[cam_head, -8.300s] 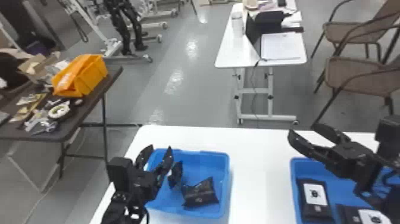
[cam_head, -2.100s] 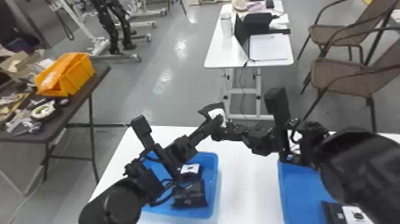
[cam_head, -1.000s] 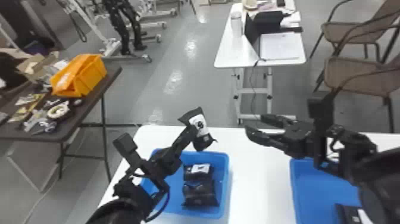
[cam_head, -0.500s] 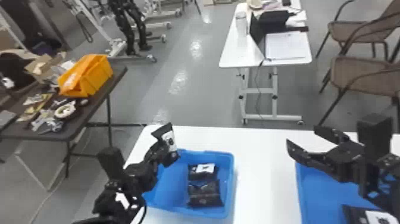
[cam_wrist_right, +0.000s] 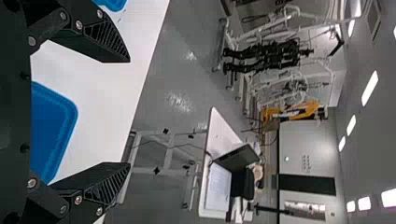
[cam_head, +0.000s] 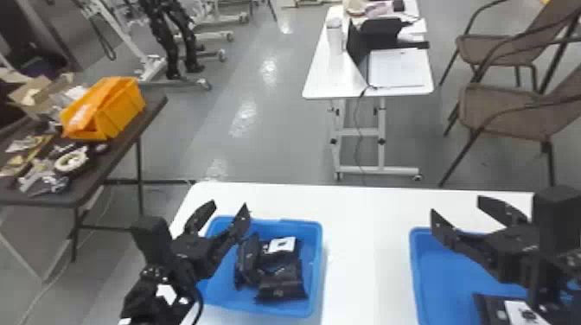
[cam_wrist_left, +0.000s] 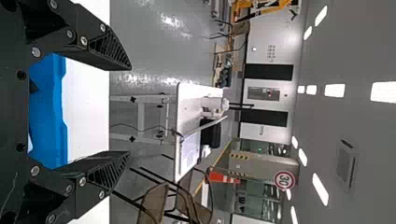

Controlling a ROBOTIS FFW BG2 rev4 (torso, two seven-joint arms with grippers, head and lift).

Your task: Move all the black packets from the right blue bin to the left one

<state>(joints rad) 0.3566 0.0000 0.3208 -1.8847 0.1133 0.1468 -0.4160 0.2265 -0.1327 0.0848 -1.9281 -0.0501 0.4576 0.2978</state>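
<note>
My left gripper [cam_head: 229, 207] stands open above the back left part of the left blue bin [cam_head: 317, 268], with nothing between its fingers. Three black packets lie in that bin: one on its left side [cam_head: 248, 261], a labelled one behind [cam_head: 276, 255] and one in front [cam_head: 282, 286]. Over the right blue bin [cam_head: 415, 276] my right gripper [cam_head: 457, 205] is open and holds nothing. A black packet with a white label [cam_head: 497, 307] lies in that bin, partly hidden by the right arm. The left wrist view has the open left gripper [cam_wrist_left: 130, 111]; the right wrist view has the open right gripper [cam_wrist_right: 130, 112].
Both bins stand on a white table [cam_head: 367, 224], with a strip of tabletop between them. A dark side table [cam_head: 125, 142] with an orange bin [cam_head: 116, 108] is off to the left. Farther back are a small white table [cam_head: 320, 82] and brown chairs [cam_head: 497, 108].
The left gripper took a packet from the right one between the bins, carried it left and has let it go into the left bin. The right gripper has moved back over the right bin.
</note>
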